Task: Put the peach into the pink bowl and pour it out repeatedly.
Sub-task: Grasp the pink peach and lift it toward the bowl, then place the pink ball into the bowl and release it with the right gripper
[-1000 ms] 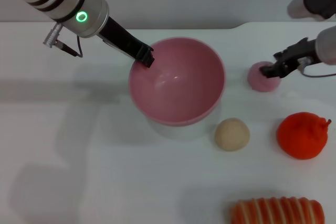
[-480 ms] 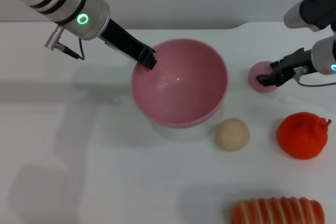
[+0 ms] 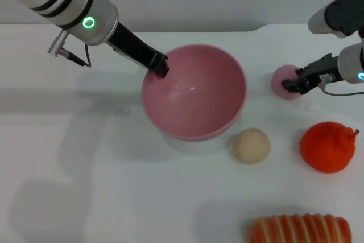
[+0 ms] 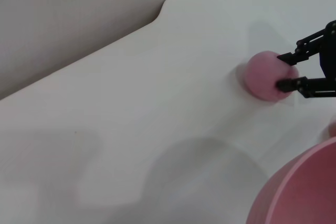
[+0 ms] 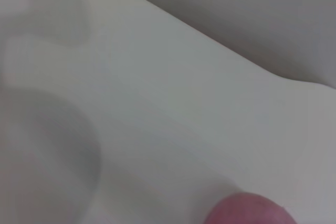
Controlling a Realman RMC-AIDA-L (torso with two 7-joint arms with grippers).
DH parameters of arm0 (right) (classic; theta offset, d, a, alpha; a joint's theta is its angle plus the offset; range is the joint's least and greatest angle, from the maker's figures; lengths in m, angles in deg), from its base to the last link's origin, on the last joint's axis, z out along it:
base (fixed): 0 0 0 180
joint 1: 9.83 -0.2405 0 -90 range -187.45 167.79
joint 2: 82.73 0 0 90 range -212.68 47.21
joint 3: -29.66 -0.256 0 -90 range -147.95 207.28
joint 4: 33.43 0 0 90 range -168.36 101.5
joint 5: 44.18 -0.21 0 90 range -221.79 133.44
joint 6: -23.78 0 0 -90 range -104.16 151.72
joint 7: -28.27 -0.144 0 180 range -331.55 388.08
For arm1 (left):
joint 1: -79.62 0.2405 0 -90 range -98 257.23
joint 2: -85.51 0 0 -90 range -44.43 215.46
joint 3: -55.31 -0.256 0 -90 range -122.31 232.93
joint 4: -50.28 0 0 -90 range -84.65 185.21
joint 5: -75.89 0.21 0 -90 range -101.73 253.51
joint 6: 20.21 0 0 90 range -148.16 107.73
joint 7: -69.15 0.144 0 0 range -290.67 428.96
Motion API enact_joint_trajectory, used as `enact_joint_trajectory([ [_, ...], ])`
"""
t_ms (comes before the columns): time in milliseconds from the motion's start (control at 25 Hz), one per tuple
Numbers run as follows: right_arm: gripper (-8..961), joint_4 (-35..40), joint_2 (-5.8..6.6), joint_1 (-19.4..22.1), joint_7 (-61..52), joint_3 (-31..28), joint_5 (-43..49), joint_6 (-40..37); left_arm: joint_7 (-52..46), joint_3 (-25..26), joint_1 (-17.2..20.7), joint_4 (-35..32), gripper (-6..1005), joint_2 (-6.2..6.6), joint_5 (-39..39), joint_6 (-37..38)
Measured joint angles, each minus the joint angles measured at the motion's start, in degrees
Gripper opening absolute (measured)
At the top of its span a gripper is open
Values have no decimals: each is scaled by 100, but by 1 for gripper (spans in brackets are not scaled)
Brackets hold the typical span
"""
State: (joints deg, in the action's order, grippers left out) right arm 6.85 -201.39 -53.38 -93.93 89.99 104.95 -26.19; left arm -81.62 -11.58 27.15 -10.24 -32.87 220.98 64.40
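You have open white table (image 3: 85, 186) across the whole left side and front left, with nothing standing there. The table's back edge runs behind the bowl, stepping back near the right.

The left gripper (image 3: 159, 64) comes in from the upper left and is clamped on the bowl's (image 3: 196, 92) back-left rim, one finger inside the wall. The bowl is lifted and tipped, its mouth facing forward and up toward you; it is empty. There is one bowl.

Right of the bowl you have four loose things, one of each: a beige ball (image 3: 251, 145) just beside the bowl's front right, the peach (image 3: 282, 81) farther back, an orange-red fruit (image 3: 328, 146) in front of the peach, and a striped orange piece (image 3: 301, 229) at the front edge of the head view, lying with its long axis left to right.

The peach sits on the table, well apart from the bowl's rim. It is round, with no long axis to speak of, and you cannot tell which way its leaf mark faces.

The right gripper (image 3: 291, 83) reaches in from the right, its two thin fingers (image 4: 289, 56) closing on the peach's right side, one on either flank, as the left wrist view shows. Room to the right of the peach is taken up by that arm.
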Motion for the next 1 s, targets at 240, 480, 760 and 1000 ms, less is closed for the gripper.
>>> enact_joint_trajectory([
  [240, 304, 2, -6, 47, 123, 2, -7, 82, -3, 0, 6, 6, 46, 0, 0, -29],
  [480, 132, 504, -8, 262, 94, -57, -256, -132, 19, 0, 18, 6, 46, 0, -7, -103],
  [760, 38, 2334, -19, 1201, 74, 16, -1515, -637, 58, 0, 62, 142, 46, 7, -9, -376],
  [1000, 35, 4254, -63, 1971, 87, 256, -2418, -1128, 116, -5, 82, 180, 46, 6, -15, -464],
])
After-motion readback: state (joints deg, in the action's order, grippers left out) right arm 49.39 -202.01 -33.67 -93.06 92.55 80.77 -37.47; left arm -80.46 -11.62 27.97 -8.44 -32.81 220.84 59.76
